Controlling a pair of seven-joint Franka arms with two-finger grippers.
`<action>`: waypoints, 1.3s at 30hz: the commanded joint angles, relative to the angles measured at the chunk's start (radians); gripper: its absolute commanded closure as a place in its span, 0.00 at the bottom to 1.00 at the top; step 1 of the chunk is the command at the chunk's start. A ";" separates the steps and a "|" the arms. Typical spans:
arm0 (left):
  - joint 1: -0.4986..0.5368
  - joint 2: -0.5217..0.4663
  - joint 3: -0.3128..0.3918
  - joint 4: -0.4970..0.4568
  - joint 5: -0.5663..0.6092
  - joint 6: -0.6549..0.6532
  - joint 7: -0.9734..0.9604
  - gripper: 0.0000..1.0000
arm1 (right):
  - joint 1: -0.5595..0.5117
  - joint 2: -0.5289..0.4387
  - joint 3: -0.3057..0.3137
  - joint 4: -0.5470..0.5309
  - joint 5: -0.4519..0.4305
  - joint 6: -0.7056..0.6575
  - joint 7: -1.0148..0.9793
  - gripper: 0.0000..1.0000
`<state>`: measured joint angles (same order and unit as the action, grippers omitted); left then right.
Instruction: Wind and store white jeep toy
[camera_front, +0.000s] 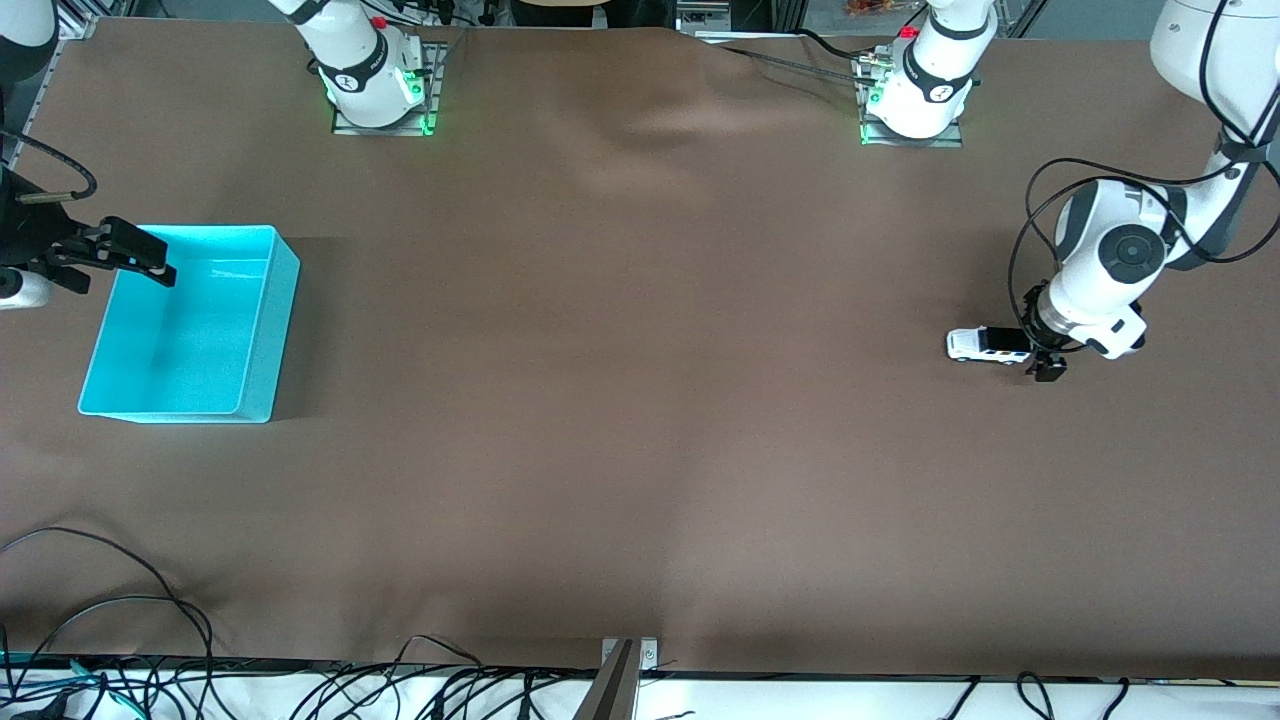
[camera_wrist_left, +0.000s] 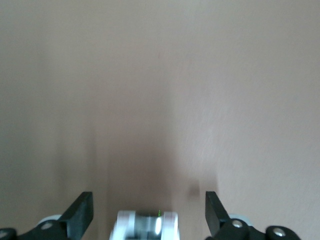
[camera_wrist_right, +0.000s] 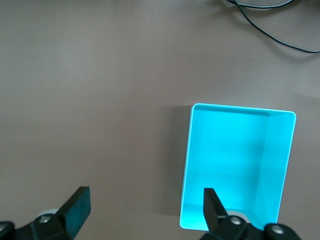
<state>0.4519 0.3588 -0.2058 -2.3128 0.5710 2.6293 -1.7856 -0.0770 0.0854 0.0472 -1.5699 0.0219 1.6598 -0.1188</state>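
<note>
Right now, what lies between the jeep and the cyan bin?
Only bare brown table, in the front view, between white jeep toy and cyan bin.

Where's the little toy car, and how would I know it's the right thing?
Find the big brown table, then go to the left arm's end of it, a long way from the cyan bin. There the left gripper is low over the table, fingers open around one end of the white jeep toy. It is tiny, boxy and white with a dark roof, the only toy there.

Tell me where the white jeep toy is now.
The white jeep toy sits on the table toward the left arm's end, between the open left gripper's fingers, apart from the cyan bin.
</note>
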 joint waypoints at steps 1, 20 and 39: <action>0.014 -0.075 -0.007 0.018 -0.049 -0.095 0.138 0.00 | -0.004 0.005 0.000 0.019 0.010 -0.012 -0.004 0.00; 0.002 -0.167 -0.063 0.341 -0.293 -0.466 0.675 0.00 | -0.004 0.005 0.000 0.019 0.009 -0.014 -0.005 0.00; 0.011 -0.162 -0.073 0.648 -0.465 -0.730 1.394 0.00 | -0.004 0.005 0.000 0.019 0.009 -0.014 -0.005 0.00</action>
<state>0.4613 0.1808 -0.2768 -1.7550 0.1570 1.9858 -0.5651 -0.0770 0.0855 0.0472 -1.5699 0.0219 1.6598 -0.1188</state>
